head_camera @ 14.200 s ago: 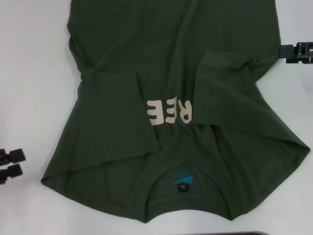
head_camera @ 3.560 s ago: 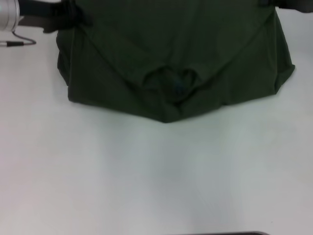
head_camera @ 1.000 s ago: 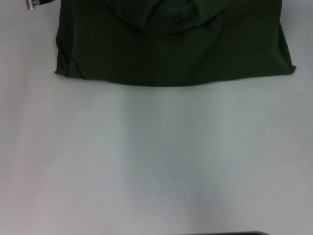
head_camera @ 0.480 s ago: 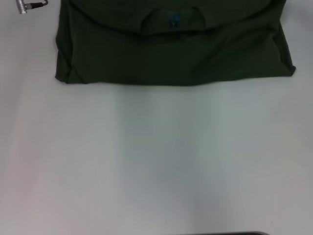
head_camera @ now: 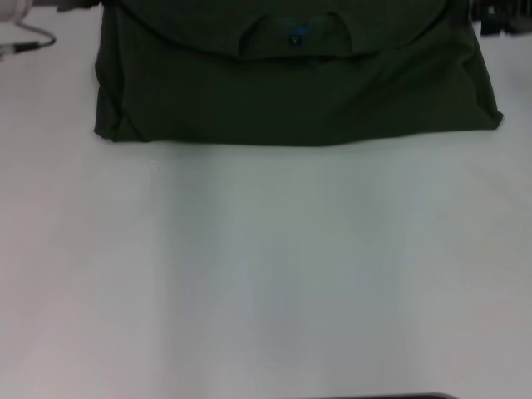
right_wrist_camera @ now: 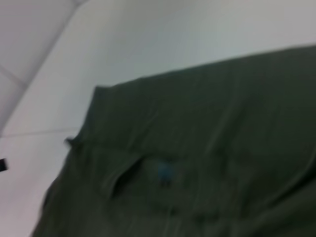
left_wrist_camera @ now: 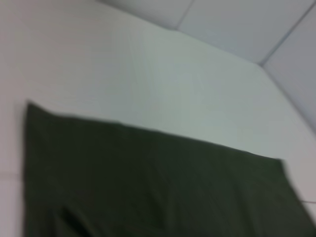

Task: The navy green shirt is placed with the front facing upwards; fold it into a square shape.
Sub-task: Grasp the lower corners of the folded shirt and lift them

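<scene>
The navy green shirt [head_camera: 291, 91] lies folded into a wide rectangle at the far side of the white table [head_camera: 266, 274]. Its collar flap rests on top with the blue neck label [head_camera: 293, 35] showing. The lettering is hidden inside the fold. My left gripper [head_camera: 76, 5] is at the shirt's far left corner, barely in view, with the silver wrist and a cable beside it. My right gripper [head_camera: 501, 18] shows as dark parts at the far right corner. The left wrist view shows plain shirt cloth [left_wrist_camera: 148, 187]. In the right wrist view are the shirt [right_wrist_camera: 222, 148] and label [right_wrist_camera: 163, 173].
White table surface spreads from the shirt's near edge to the front. A dark strip [head_camera: 374, 396] runs along the bottom edge of the head view. A thin cable [head_camera: 33, 41] loops from my left arm left of the shirt.
The collar flap lies as before on the shirt. The left arm's silver end has shifted left, and the right gripper has come into view at the far right corner.
</scene>
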`<action>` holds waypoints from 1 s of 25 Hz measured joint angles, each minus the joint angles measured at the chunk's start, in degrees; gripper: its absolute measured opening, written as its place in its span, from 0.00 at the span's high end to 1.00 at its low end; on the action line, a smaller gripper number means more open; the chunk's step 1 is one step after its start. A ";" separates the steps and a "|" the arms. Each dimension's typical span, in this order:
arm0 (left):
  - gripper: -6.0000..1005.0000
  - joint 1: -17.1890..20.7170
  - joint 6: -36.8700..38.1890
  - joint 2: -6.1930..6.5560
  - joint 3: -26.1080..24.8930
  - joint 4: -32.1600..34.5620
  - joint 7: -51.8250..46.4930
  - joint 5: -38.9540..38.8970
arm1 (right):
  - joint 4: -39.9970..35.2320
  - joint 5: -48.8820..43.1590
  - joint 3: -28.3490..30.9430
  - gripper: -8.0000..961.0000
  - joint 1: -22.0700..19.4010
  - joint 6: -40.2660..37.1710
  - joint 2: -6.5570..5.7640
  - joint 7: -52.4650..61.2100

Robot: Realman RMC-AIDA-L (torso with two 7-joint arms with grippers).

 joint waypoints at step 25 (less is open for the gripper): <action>0.10 5.88 21.59 9.85 -8.50 11.75 -5.41 -3.11 | 1.81 10.89 10.49 0.07 -9.86 -22.39 -0.72 -9.05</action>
